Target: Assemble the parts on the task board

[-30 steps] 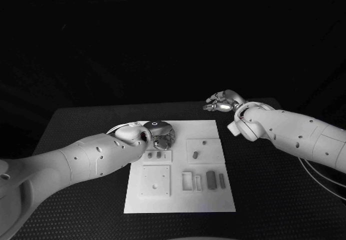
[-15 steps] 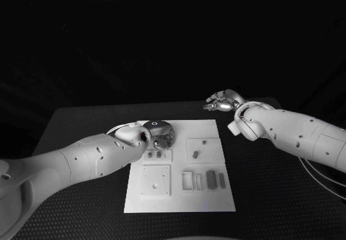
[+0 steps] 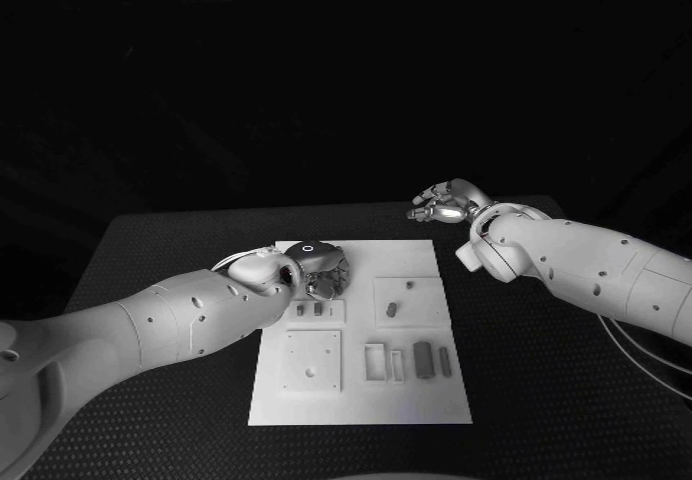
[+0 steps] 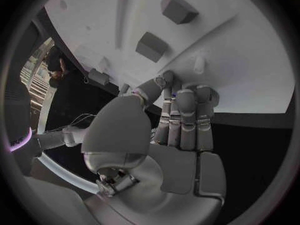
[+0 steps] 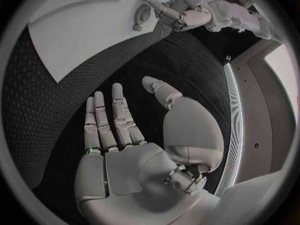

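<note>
The white task board (image 3: 361, 400) lies in the middle of the black table. Small dark parts (image 3: 307, 310) sit in its left block, two more (image 3: 400, 298) in the right block, and a long one (image 3: 421, 360) lies nearer me. My left hand (image 3: 317, 268) is down on the board's far left corner. Its fingers (image 4: 184, 110) are pressed together, with the thumb tip against them beside a small peg (image 4: 199, 64); I cannot tell whether anything is pinched. My right hand (image 3: 444, 203) hovers past the board's far right corner, fingers (image 5: 112, 120) spread and holding nothing.
A square plate (image 3: 312, 362) and two narrow white frames (image 3: 385, 362) lie on the board's near half. Raised blocks (image 4: 152, 46) stand just ahead of the left fingertips. Black table (image 3: 562, 380) surrounds the board on all sides.
</note>
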### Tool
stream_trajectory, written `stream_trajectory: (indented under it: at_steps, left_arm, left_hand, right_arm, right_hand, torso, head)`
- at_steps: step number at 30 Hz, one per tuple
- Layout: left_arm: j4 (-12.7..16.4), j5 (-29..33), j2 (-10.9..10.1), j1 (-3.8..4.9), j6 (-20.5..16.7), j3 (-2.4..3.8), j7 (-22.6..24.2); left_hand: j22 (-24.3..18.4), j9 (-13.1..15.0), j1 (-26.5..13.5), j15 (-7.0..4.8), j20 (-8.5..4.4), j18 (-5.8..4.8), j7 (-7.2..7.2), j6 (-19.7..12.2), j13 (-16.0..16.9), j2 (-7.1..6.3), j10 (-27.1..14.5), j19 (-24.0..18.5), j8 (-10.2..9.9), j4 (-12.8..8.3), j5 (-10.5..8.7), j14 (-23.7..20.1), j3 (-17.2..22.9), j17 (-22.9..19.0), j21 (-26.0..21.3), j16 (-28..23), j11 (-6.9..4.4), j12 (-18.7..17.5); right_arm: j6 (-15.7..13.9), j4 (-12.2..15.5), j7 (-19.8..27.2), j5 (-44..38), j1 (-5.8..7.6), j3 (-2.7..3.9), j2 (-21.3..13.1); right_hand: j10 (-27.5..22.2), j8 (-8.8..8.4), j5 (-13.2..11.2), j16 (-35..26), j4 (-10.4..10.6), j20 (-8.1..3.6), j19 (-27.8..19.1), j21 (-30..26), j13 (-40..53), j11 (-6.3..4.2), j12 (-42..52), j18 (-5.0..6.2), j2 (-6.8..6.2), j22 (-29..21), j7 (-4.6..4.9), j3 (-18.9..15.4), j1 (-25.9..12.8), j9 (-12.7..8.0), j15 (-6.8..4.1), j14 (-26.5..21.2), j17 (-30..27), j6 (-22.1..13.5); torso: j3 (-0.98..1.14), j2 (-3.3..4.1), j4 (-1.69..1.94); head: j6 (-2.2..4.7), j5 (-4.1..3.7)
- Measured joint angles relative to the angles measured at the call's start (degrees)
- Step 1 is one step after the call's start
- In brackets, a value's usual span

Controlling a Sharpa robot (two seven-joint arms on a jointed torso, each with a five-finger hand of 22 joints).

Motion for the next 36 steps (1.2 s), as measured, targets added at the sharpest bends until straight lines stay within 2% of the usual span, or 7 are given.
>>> stream_trajectory:
  at_steps: [5,9,10,14,16,20,36]
  left_arm:
    - [0.6,0.0,-0.6,-0.12,-0.5,0.01,0.0]
    - [1.3,0.0,-1.7,-0.48,-0.6,0.75,-0.2]
    - [1.4,0.1,-1.9,-0.58,-0.6,1.06,-0.3]
    - [2.4,0.2,-2.5,-0.67,-0.5,3.42,-0.6]
    - [3.1,0.4,-2.9,-0.58,-0.5,4.31,-0.6]
    - [4.6,0.9,-4.3,-0.5,-0.5,5.32,-0.8]
    - [7.3,2.7,-9.1,-0.34,1.9,5.35,-1.7]
  left_hand:
    - [0.0,0.0,0.0,-0.01,-0.06,0.02,-0.01,0.0,0.0,0.0,0.1,0.1,0.0,-0.1,0.0,0.0,0.1,0.0,0.0,0.0,-0.1,0.1]
    - [0.0,0.0,0.0,-0.01,-0.06,0.02,-0.01,0.0,0.0,0.0,0.3,0.1,0.0,0.0,0.0,0.0,0.3,-0.1,0.0,0.0,-0.31,0.1]
    - [0.0,0.0,0.0,-0.01,-0.06,0.01,-0.01,0.0,0.0,0.0,0.5,0.1,0.0,0.0,0.0,0.0,0.3,-0.1,0.0,0.0,-0.33,0.1]
    - [0.0,0.0,0.0,-0.19,-0.05,0.01,-0.02,0.0,0.0,0.0,0.9,0.1,-0.1,0.0,-0.01,0.2,0.3,-0.1,0.0,0.0,-0.27,0.1]
    - [0.0,-0.1,0.0,-0.19,-0.05,0.01,-0.02,0.1,0.3,0.0,1.0,0.1,-0.1,0.0,-0.01,0.2,0.3,-0.1,0.0,0.0,-0.2,0.2]
    - [0.0,-0.1,0.0,-0.19,0.04,0.02,-0.01,0.3,1.1,0.0,2.2,0.2,-0.1,0.0,-0.01,0.2,0.3,-0.1,0.0,0.0,0.26,0.3]
    - [0.0,-0.1,0.0,-0.18,0.05,0.02,0.02,0.2,1.0,-0.02,2.1,0.2,0.1,0.0,-0.08,0.2,0.3,-0.2,0.0,0.0,0.53,0.3]
  right_arm:
    - [0.0,0.0,0.0,0.0,0.0,0.0,0.0]
    - [0.0,0.0,0.0,0.0,0.0,0.0,0.0]
    - [0.0,0.0,0.0,0.0,0.0,0.0,0.0]
    - [0.0,0.0,0.0,0.0,0.0,0.0,0.0]
    - [0.0,0.0,0.0,0.0,0.0,0.0,-0.1]
    - [0.0,0.0,0.0,0.0,0.0,0.0,-0.2]
    - [0.0,0.3,0.0,0.0,0.0,0.0,-0.8]
  right_hand:
    - [0.0,0.0,0.0,0.0,0.0,0.0,0.0,0.0,0.0,0.0,0.0,0.01,0.0,0.0,0.0,0.0,0.0,0.0,0.0,0.0,0.0,0.0]
    - [0.0,0.0,0.0,0.0,0.0,0.0,0.0,0.0,0.0,0.0,0.0,0.0,0.0,0.0,0.02,0.0,0.0,0.0,0.0,0.0,0.0,0.0]
    - [0.0,0.0,0.0,0.0,0.0,0.0,0.0,0.0,0.0,0.0,0.0,0.0,0.0,0.0,0.02,0.0,0.0,0.0,0.0,0.0,0.0,0.0]
    - [0.0,0.0,0.0,0.0,0.0,0.0,0.0,0.0,0.0,0.0,0.0,0.0,0.0,0.0,0.03,0.0,0.0,0.0,0.0,0.0,-0.1,0.0]
    - [0.0,0.0,0.0,0.0,0.0,0.0,0.0,0.0,0.0,0.0,0.0,0.0,0.0,0.0,0.03,0.0,0.0,0.0,0.0,0.0,-0.1,0.0]
    - [0.0,0.0,0.0,0.0,0.0,0.0,0.0,0.0,0.0,0.0,0.0,0.0,0.0,0.0,0.04,0.0,0.0,0.0,0.0,0.0,-0.1,0.0]
    - [0.0,0.0,0.0,0.0,0.0,0.0,0.0,0.0,0.0,0.0,0.0,0.0,0.0,0.0,0.13,0.0,0.0,0.0,0.0,0.0,0.0,-0.1]
  torso:
    - [0.01,0.0,-0.01]
    - [0.01,-0.01,-0.01]
    - [0.01,-0.01,-0.01]
    - [0.02,-0.03,-0.03]
    - [0.02,-0.04,-0.04]
    - [0.07,-0.04,-0.03]
    - [0.09,-0.04,0.03]
  head:
    - [0.14,0.08]
    - [0.24,0.09]
    - [0.26,0.12]
    - [0.33,0.16]
    - [0.36,0.16]
    - [0.47,0.16]
    - [0.37,0.18]
